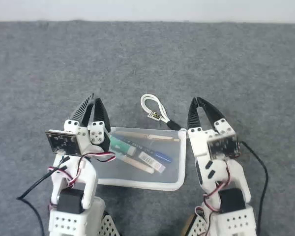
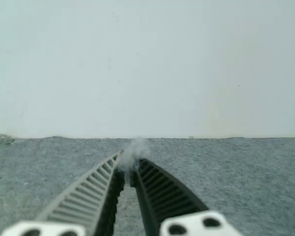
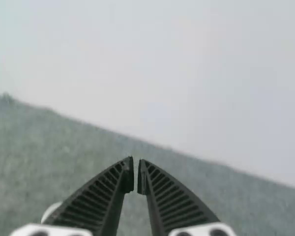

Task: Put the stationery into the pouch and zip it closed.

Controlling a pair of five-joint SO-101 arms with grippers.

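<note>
A clear plastic pouch [image 1: 173, 172] lies flat on the grey mat between the two arms. Inside it I see several stationery items, among them a green tube [image 1: 122, 145], a blue pen [image 1: 160, 156] and a wooden stick [image 1: 140, 133]. A white cord loop [image 1: 151, 105] on a black tab extends from the pouch's far right corner. My left gripper [image 1: 94, 100] is raised at the pouch's left end, shut with nothing in it [image 2: 128, 170]. My right gripper [image 1: 195, 101] is raised at the pouch's right end, also shut and empty [image 3: 135, 162].
Grey carpet-like mat [image 1: 147, 64] covers the table out to a pale wall at the far edge. Black cables [image 1: 258, 162] trail from both wrist cameras toward the front.
</note>
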